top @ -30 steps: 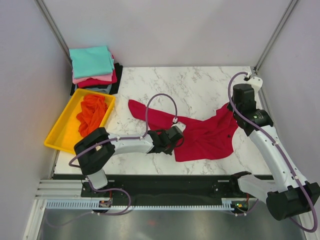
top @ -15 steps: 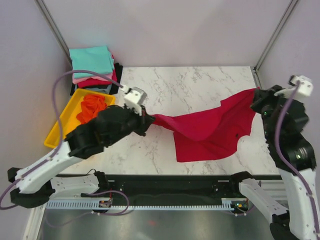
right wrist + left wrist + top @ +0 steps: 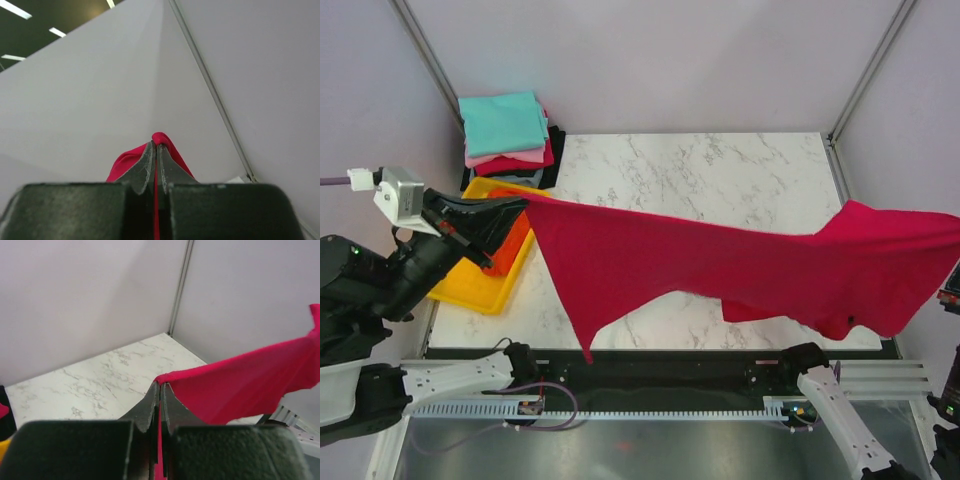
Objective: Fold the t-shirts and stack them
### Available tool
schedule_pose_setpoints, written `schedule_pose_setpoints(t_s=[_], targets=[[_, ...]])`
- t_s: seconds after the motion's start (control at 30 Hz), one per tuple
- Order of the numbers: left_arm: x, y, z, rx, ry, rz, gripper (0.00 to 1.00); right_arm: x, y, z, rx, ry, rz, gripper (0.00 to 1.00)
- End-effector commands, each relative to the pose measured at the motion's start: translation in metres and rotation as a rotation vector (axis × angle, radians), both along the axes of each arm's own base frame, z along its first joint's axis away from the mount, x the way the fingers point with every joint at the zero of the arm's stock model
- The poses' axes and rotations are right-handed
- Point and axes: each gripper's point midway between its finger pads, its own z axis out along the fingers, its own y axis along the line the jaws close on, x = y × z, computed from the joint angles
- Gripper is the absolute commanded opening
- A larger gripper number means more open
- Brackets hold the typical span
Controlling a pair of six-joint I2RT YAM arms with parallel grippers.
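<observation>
Since half a second ago both arms are swinging outward and upward, and the crimson t-shirt is lifting off the tabletop, where its lower part was resting. It is now hanging above the marble surface, stretching wide from 9 o'clock to 3 o'clock in the top view. The left tool is pinching one edge of the cloth at 9 o'clock, its jaws pressing together on a thin red fold. The right tool is clamping the opposite end at 3 o'clock, beyond the edge of the top view, with a small red bunch poking out above its closed tips. The shirt is pulling fairly taut along its upper edge. Its lower edge is sagging into a long point toward 7 o'clock and a rounded flap toward 4 o'clock. The fabric is showing plain and smooth, with only shallow ripples. At 10 o'clock a stack of folded shirts is sitting with a teal shirt on top. Just beside it, toward 9 o'clock, the yellow tray is holding the orange t-shirt, which is lying partly hidden behind the left arm.
</observation>
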Motion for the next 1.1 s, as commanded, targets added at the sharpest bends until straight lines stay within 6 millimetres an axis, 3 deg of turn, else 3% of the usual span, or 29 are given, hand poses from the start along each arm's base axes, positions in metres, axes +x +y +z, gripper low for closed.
schedule_pose_setpoints(t_s=[0.0, 0.1, 0.13, 0.17, 0.2, 0.23, 0.27, 0.3, 0.33, 0.37, 0.4, 0.43, 0.47, 0.5, 0.53, 0.57, 0.6, 0.63, 0.67, 0.7, 0.73, 0.8, 0.93, 0.97, 1.03, 1.07], targets=[[0.008, 0.007, 0.011, 0.053, -0.108, 0.060, 0.02, -0.010, -0.009, 0.028, -0.029, -0.086, -0.061, 0.00], [0.026, -0.008, 0.012, 0.098, -0.146, 0.112, 0.02, 0.021, 0.004, 0.039, -0.073, -0.090, -0.044, 0.00], [0.037, -0.012, 0.009, 0.128, -0.141, 0.154, 0.02, 0.056, 0.015, 0.038, -0.100, -0.037, -0.028, 0.00], [0.059, -0.038, -0.006, 0.231, -0.125, 0.191, 0.02, 0.077, 0.023, 0.038, -0.122, -0.014, -0.015, 0.00], [0.073, -0.041, -0.007, 0.264, -0.116, 0.256, 0.02, 0.102, 0.030, 0.033, -0.139, 0.034, -0.014, 0.00], [0.092, -0.045, -0.013, 0.306, -0.100, 0.305, 0.02, 0.160, 0.044, 0.015, -0.169, 0.151, -0.011, 0.00], [0.123, -0.071, -0.036, 0.366, -0.043, 0.310, 0.02, 0.190, 0.050, 0.003, -0.177, 0.213, -0.018, 0.00], [0.131, -0.088, -0.039, 0.349, -0.014, 0.197, 0.02, 0.214, 0.054, -0.001, -0.182, 0.255, -0.028, 0.00], [0.155, -0.090, -0.053, 0.341, 0.044, 0.195, 0.02, 0.274, 0.067, -0.037, -0.221, 0.388, -0.030, 0.00], [0.191, -0.068, -0.067, 0.298, 0.128, 0.278, 0.02, 0.299, 0.072, -0.042, -0.229, 0.417, -0.028, 0.00], [0.229, -0.076, -0.106, 0.355, 0.217, 0.295, 0.02, 0.326, 0.078, -0.062, -0.236, 0.471, -0.018, 0.00], [0.250, -0.073, -0.125, 0.376, 0.257, 0.323, 0.02, 0.372, 0.082, -0.106, -0.227, 0.571, -0.007, 0.00], [0.275, -0.056, -0.148, 0.390, 0.314, 0.377, 0.02, 0.392, 0.084, -0.127, -0.217, 0.614, 0.014, 0.00], [0.306, -0.058, -0.195, 0.436, 0.413, 0.384, 0.02, 0.408, 0.087, -0.145, -0.207, 0.647, 0.039, 0.00], [0.318, -0.058, -0.216, 0.438, 0.462, 0.363, 0.03, 0.434, 0.085, -0.188, -0.185, 0.727, 0.042, 0.04], [0.336, -0.046, -0.238, 0.422, 0.526, 0.388, 0.15, 0.444, 0.081, -0.210, -0.173, 0.773, 0.036, 0.58], [0.346, -0.043, -0.255, 0.415, 0.569, 0.382, 0.36, 0.451, 0.076, -0.231, -0.153, 0.815, 0.016, 0.82], [0.357, -0.051, -0.295, 0.420, 0.655, 0.319, 0.72, 0.461, 0.065, -0.263, -0.135, 0.879, -0.026, 0.97], [0.365, -0.044, -0.306, 0.407, 0.688, 0.324, 0.84, 0.463, 0.060, -0.278, -0.096, 0.903, -0.037, 0.98], [0.370, -0.043, -0.315, 0.411, 0.703, 0.328, 0.90, 0.463, 0.056, -0.298, -0.083, 0.941, -0.043, 0.98], [0.374, -0.043, -0.332, 0.426, 0.732, 0.329, 0.93, 0.463, 0.046, -0.313, -0.065, 0.967, -0.059, 0.98], [0.374, -0.040, -0.341, 0.439, 0.747, 0.346, 0.95, 0.460, 0.039, -0.333, -0.056, 0.997, -0.059, 0.98], [0.363, -0.027, -0.342, 0.427, 0.773, 0.421, 0.95, 0.453, 0.022, -0.335, -0.045, 0.993, -0.080, 0.98], [0.356, -0.025, -0.330, 0.412, 0.755, 0.431, 0.95, 0.450, 0.023, -0.337, -0.044, 0.996, -0.065, 0.98], [0.341, -0.023, -0.338, 0.424, 0.772, 0.448, 0.94, 0.443, 0.026, -0.326, -0.040, 0.975, -0.041, 0.98], [0.331, -0.023, -0.343, 0.432, 0.781, 0.445, 0.94, 0.439, 0.036, -0.336, -0.044, 0.994, 0.021, 0.98]])
